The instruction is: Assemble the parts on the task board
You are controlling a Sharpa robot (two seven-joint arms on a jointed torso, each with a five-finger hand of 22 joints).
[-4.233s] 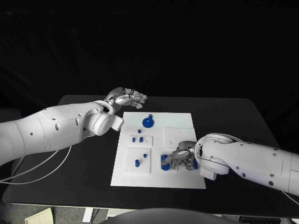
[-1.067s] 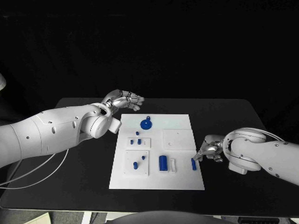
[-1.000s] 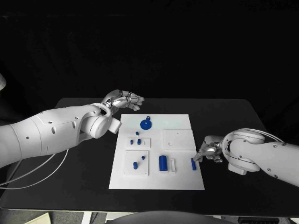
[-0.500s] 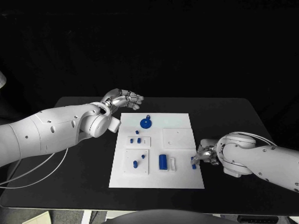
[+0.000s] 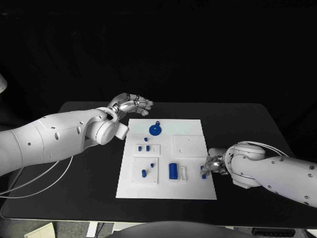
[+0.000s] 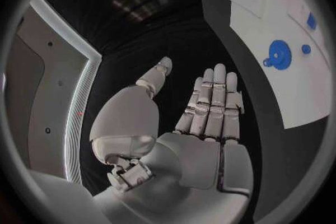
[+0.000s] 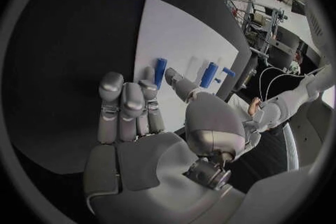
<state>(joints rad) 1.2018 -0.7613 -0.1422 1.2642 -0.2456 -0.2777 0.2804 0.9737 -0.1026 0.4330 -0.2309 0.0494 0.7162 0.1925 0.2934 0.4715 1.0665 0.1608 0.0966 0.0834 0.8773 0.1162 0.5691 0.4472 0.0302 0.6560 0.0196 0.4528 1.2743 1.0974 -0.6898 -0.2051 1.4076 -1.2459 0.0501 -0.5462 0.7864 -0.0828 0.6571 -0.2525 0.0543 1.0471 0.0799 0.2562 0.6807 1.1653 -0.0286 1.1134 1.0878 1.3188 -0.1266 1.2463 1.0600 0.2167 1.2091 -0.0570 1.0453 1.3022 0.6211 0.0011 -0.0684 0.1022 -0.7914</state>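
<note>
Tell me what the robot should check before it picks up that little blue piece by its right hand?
1. Right robot hand holding nothing: ok, fingers apart in the right wrist view.
2. Small blue bar-shaped part within reach, at the flat white task board's right edge: ok.
3. Fingers touching it: cannot tell.
4. Left robot hand away from the board: ok.
5. Round blue gear-like part out of the way: ok.

White task board (image 5: 188, 133), blue parts (image 5: 173, 171), black table (image 5: 244, 124)

Two glossy white arm shells, dark screw dots; silver segmented left robot hand (image 5: 132, 104), right robot hand (image 5: 214, 164); white cables under left arm.
</note>
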